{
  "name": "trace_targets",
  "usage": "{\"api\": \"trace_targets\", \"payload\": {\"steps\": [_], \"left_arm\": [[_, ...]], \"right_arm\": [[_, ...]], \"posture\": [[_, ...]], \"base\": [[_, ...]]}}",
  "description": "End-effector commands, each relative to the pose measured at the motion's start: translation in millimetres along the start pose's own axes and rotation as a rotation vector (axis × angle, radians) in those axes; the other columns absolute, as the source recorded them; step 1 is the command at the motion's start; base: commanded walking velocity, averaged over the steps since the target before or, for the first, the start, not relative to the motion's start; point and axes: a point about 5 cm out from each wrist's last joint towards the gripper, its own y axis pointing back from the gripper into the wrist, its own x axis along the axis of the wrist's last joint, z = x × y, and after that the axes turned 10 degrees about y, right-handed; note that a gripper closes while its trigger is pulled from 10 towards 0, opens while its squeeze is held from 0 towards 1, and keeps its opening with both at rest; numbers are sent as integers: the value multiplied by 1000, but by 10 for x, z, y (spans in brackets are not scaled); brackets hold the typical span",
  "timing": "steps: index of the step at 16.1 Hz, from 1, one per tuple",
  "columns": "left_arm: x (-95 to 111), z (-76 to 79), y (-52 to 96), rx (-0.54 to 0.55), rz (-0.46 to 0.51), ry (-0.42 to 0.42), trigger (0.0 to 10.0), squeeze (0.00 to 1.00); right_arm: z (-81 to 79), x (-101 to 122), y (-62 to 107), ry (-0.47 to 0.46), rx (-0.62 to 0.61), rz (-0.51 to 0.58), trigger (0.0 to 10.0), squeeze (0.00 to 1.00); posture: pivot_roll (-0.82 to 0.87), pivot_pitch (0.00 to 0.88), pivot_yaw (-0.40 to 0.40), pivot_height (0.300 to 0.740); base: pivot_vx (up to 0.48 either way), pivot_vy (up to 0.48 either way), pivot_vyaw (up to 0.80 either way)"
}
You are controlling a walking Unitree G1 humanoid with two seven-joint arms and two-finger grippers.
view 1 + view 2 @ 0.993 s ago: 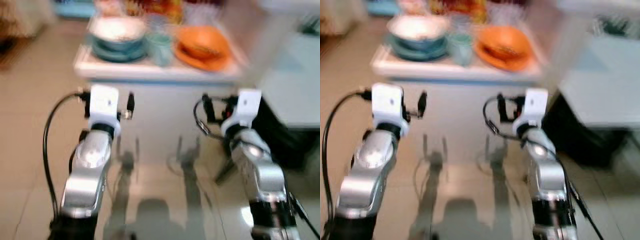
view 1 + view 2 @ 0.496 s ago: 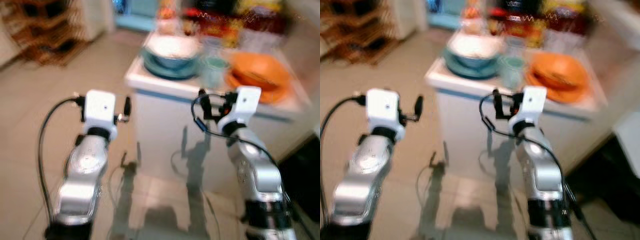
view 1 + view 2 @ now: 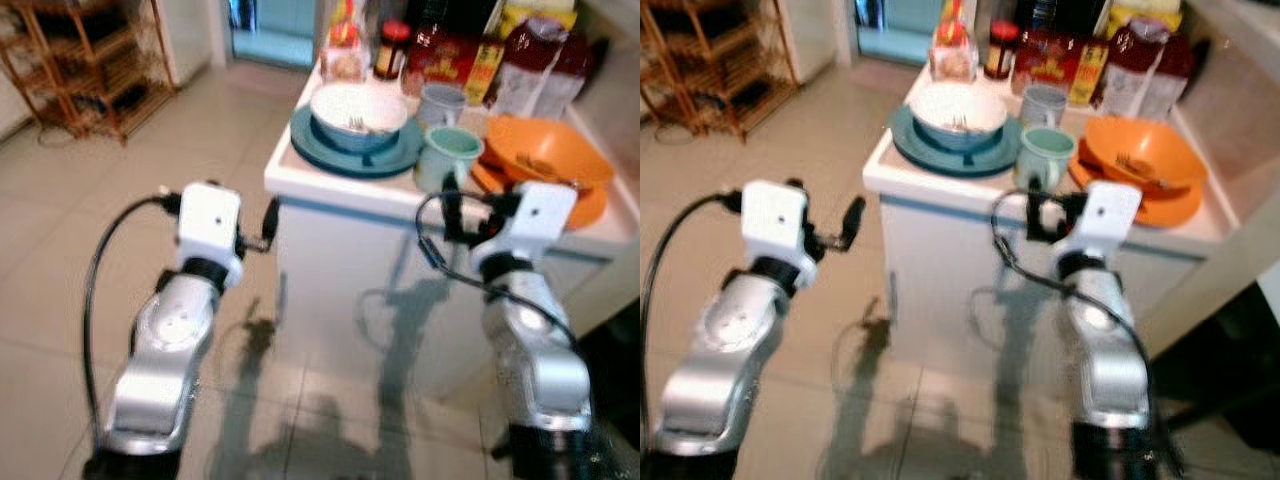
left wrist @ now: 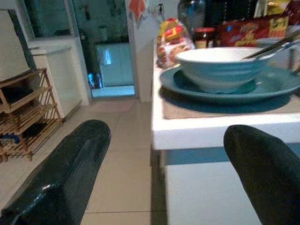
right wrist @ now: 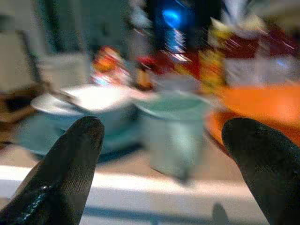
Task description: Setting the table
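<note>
Since a second ago the robot had closed in on the white counter (image 3: 340, 185), so it sat nearer in view. Left gripper (image 4: 164, 178) hung off the front left corner, right gripper (image 5: 159, 168) faced the green mug (image 3: 446, 157) at the front edge; both were wide open, empty. Bowl (image 3: 358, 115) on its plate (image 3: 310, 150) sat behind. Still approaching, probably; next would be reaching for the mug.

Head stereo pair: looked forward and down from above, over both arms, at the tabletop (image 3: 330, 185). Wrist cameras: looked level along fingers (image 4: 61, 173), close. All shared bowl (image 3: 358, 113).
</note>
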Motion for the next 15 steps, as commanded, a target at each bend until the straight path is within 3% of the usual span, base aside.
{"api": "trace_targets", "payload": {"steps": [1,2,3,4,6,9,12,14,15], "left_arm": [[61,48,-16,-25,36,23,10000,0],[101,81,-31,-55,42,15,10000,0],[139,128,-25,-115,49,1,10000,0],[139,195,2,-202,32,6,10000,0],[130,247,26,-269,17,16,10000,0],[129,274,-44,-268,-1,-13,10000,0],[141,280,-58,-298,-17,-20,10000,0],[136,280,-37,-305,-26,-23,10000,0],[130,279,-32,-307,-31,-25,10000,0]], "right_arm": [[109,13,39,23,-31,19,10000,0],[154,-61,41,53,-57,-11,10000,0],[187,-103,14,55,-76,-23,10000,757],[202,-124,-59,61,-87,-37,10000,1000],[189,-169,-167,74,-67,-64,10000,1000],[118,-371,-453,33,46,-135,10000,1000],[200,-445,-681,120,-20,-159,10000,1000],[191,-435,-765,99,-15,-152,10000,1000],[185,-439,-795,92,-14,-157,10000,737]], "posture": [[10,60,-76,740],[22,61,-79,740],[24,64,-79,740],[19,70,-77,740],[15,72,-71,740],[33,77,-77,740],[42,85,-86,740],[42,85,-86,740],[42,85,-86,740]], "base": [[0,0,0],[0,0,0],[0,0,0],[0,0,0],[0,0,0],[0,0,0],[0,0,0],[0,0,0],[0,0,0]]}}
